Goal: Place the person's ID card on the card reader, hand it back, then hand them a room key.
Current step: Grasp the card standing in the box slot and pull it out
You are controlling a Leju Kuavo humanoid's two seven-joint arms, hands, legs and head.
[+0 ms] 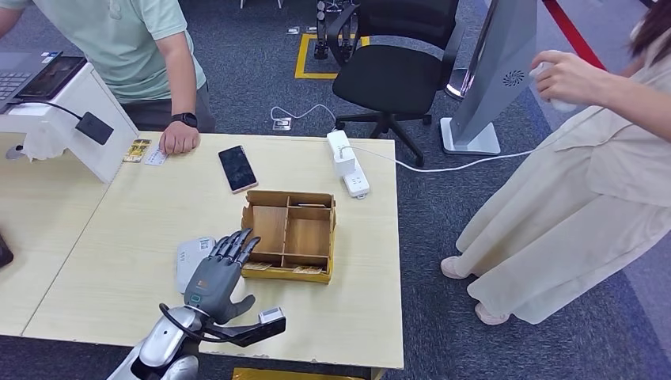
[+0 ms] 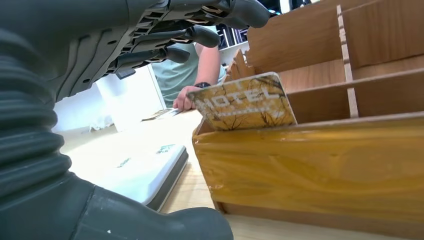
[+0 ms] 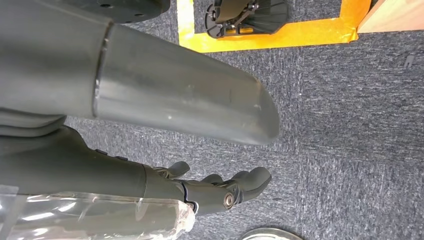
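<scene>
One room key [image 2: 243, 103] just beyond left hand [image 1: 217, 267]

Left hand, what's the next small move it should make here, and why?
Probably reach a little forward and close the fingers on the hotel key card leaning in the near slot of the wooden box. The left hand hovers open beside the box, over the white card reader, holding nothing, and the person's hand waits at the far edge.

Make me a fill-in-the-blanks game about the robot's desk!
1. The card leaning in the wooden box has the word ____ printed on it.
2. The phone lies on the table with its screen facing ____.
3. The robot's left hand hovers over a flat ____ card reader.
Missing words: HOTEL; up; white
</scene>
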